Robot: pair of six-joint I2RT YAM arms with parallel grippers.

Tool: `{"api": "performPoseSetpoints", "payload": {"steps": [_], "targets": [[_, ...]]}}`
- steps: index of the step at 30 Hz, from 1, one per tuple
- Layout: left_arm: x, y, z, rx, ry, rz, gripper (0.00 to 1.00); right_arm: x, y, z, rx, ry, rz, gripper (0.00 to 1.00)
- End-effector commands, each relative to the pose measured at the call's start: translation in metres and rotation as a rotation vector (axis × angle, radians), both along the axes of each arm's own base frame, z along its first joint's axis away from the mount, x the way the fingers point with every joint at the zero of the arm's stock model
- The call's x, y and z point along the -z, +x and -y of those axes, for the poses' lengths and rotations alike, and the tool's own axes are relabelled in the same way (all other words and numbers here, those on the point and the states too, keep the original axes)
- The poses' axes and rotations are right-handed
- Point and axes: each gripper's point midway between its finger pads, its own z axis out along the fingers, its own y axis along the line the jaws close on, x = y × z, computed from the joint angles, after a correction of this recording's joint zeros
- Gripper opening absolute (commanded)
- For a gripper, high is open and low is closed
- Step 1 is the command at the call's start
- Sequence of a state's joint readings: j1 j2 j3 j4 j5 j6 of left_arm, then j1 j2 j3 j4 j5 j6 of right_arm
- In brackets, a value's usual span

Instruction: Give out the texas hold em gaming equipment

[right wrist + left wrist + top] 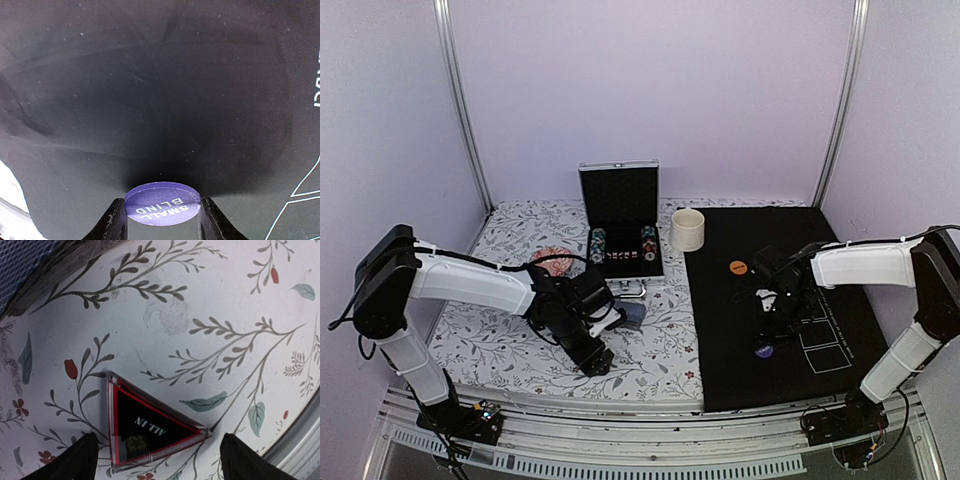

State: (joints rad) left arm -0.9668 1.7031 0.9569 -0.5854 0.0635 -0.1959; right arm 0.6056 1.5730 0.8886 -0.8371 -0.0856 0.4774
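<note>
Left gripper [158,445]: fingers spread wide, one on each side of the triangle marker [145,425], close to it but not touching. The marker is black with a red edge and lies flat on the floral cloth [210,300], near the cloth's front edge, about midway along.

Right gripper [161,202]: pinching the blue disc [160,195] by its rim, white lettering on top. It is over the front half of the black mat [150,75], left of the white outlined boxes. I can't tell if it's lifted or resting on the mat.

The orange disc [738,267] lies flat on the mat near its left edge, behind the right gripper.

The case [619,225] sits open at the middle of the table's back edge, lid upright. Chips [598,243] are stacked at the left and right ends of its tray; the middle contents are too small to tell.

The cup [687,229] stands upright at the mat's back left corner.

The pink dish [552,256] is on the cloth left of the case, half hidden by the left arm, contents unclear.

Grey-blue cards [632,315] lie on the cloth in front of the case, beside the left wrist.
</note>
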Motion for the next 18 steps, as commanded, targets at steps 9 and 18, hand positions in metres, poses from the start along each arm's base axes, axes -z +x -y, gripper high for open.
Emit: {"api": "performPoseSetpoints", "payload": {"steps": [9, 18], "targets": [[-0.015, -0.002, 0.004, 0.018, -0.034, 0.028, 0.87, -0.006, 0.009, -0.004, -0.036, -0.078, 0.020, 0.99], [-0.055, 0.010, 0.013, 0.034, -0.147, 0.074, 0.87, -0.114, 0.070, -0.070, -0.168, 0.205, 0.294, 0.99]]}}
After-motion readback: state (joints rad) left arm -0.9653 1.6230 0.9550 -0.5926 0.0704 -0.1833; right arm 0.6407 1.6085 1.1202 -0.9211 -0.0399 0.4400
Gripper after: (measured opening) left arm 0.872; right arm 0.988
